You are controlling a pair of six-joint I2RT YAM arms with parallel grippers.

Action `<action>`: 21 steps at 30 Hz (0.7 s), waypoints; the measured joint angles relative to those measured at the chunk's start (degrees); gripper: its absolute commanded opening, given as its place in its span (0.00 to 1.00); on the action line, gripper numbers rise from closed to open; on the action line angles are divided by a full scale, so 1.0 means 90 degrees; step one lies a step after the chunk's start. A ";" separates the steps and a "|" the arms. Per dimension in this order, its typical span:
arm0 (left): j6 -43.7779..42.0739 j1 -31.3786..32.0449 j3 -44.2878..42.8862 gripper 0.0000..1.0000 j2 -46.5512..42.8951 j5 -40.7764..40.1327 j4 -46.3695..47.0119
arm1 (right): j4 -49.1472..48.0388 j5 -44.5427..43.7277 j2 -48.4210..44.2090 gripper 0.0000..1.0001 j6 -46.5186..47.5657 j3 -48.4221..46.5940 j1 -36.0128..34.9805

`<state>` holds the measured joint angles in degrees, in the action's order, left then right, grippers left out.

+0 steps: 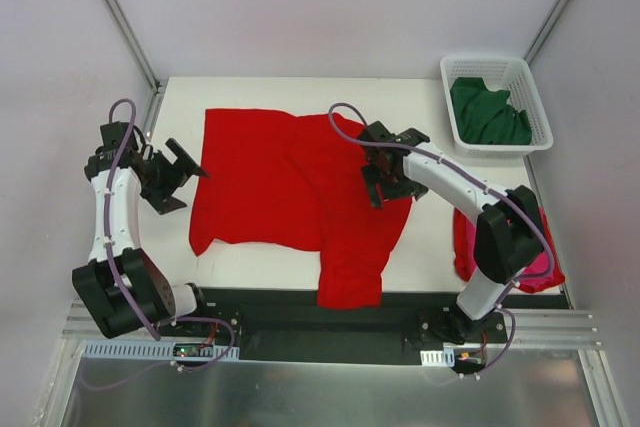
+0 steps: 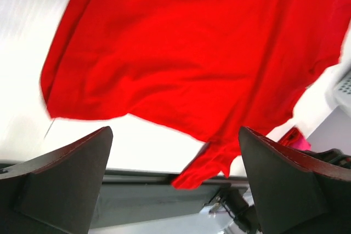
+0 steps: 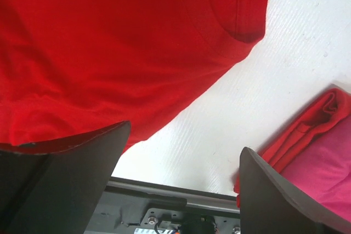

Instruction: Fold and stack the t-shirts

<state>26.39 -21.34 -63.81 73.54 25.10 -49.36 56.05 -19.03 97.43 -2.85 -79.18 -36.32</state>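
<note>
the white desk (image 1: 300,92) carries the work. across its middle the bright red t-shirt (image 1: 280,182) is spread. its far left part lies fairly flat, while a long flap at the near right is draped over the near edge of the desk. at the far right corner the white lattice basket (image 1: 494,60) is set, with the dark green t-shirt (image 1: 488,115) bunched inside it. at the near right, partly hidden behind the right arm, the magenta-pink t-shirt (image 1: 545,269) is seen in a folded pile with a red edge beside it; whether that edge is a separate garment cannot be told.

the left tool (image 1: 180,185) is held wide apart just off the shirt's left edge, with nothing between its fingers. the right tool (image 1: 385,179) is held above the shirt's right part, its fingers also spread wide and nothing gripped.

the step in hand is judged to be the folding of the red shirt, with the cloth lying loose and no hold taken on it. a fresh hold is called for next. the hanging flap is probably to be pinched at its edge and brought up onto the desk, while the opposite side is pinned or lifted so the fold lands square. a single layer should be taken, since the cloth is soft and likely to bunch.
</note>
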 measured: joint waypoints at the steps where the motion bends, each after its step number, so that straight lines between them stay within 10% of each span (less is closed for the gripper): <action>1: 0.0022 0.0005 0.0029 0.99 0.0000 0.0061 0.0165 | 0.0022 0.0005 0.0000 0.86 0.0017 0.0000 0.0022; 21: 0.1185 0.1518 -0.1583 0.99 0.3723 0.0731 0.2579 | -0.0187 0.2788 0.1877 0.95 0.0209 -0.1581 0.1962</action>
<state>37.06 -7.68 -78.06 107.04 31.68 -26.15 54.37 6.07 114.32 -0.97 -93.41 -18.65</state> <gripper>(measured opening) 0.992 0.920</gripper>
